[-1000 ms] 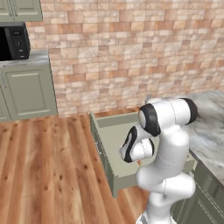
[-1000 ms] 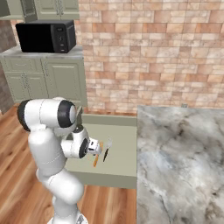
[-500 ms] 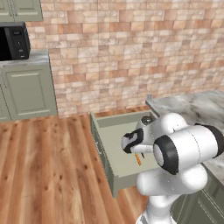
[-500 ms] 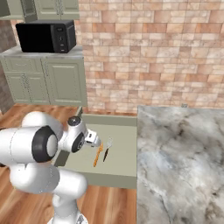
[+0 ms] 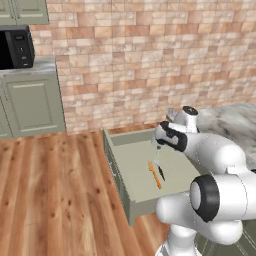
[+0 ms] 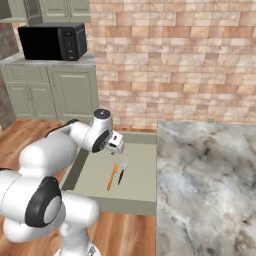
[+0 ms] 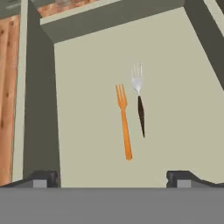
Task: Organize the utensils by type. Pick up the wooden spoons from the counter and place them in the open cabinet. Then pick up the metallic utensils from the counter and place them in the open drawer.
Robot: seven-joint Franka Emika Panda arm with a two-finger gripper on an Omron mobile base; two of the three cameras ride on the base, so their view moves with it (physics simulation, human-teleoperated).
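Drawer [image 7: 87, 65] holds orange fork [image 7: 124, 120], metallic fork [image 7: 139, 98].

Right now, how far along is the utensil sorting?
Two utensils lie side by side in the open sage-green drawer: an orange fork-shaped one and a silvery-headed, dark-handled fork. The gripper hovers above them, open and empty. The marbled counter shows no utensils; the cabinet step can't be judged.
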